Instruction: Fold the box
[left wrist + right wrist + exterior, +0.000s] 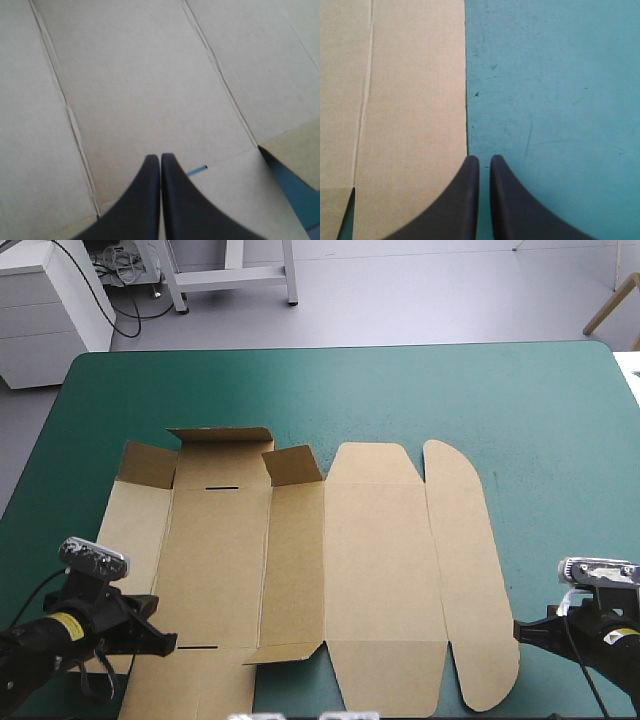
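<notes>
- Brown box lies spread open and mostly flat on the teal-green table, toward the near edge and left of centre; 2 small flaps at its far side tilt up.
- Left pincer: black fingers pressed together, gripping nothing. I see it over the box's near-left part.
- Right pincer: fingers all but touching, holding nothing, over bare table just beside the box's right edge.

A lab or workroom: white cabinet, loose cables, a metal stand's legs on grey floor.
</notes>
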